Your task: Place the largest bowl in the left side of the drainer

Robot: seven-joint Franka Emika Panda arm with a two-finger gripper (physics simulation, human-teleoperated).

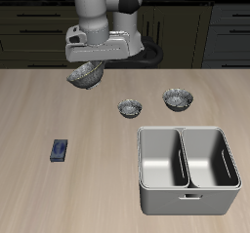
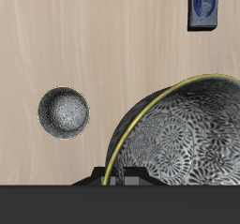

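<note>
The robot's end effector (image 1: 90, 69) is pinching the rim of the largest bowl (image 1: 86, 75), a round, shallow, silvery-grey bowl with a speckled pattern inside. The bowl hangs tilted in the air, above the back part of the pale wooden surface (image 1: 59, 115). In the wrist view the bowl (image 2: 183, 134) fills much of the picture, with its thin yellow edge showing.

So the step in hand looks like carrying. The bowl is up, but it is not yet over the drainer (image 1: 187, 168), the big light grey metal tub with two deep halves, which sits well apart near the front edge.

Next, the bowl should travel across to the drainer and come down into the left half, clear of the middle wall and the rim.

Two smaller speckled bowls (image 1: 129, 107) (image 1: 178, 99) sit between the carried bowl and the drainer, so the bowl should stay high while passing. A small blue block (image 1: 59, 151) lies off to the side, out of the way.
</note>
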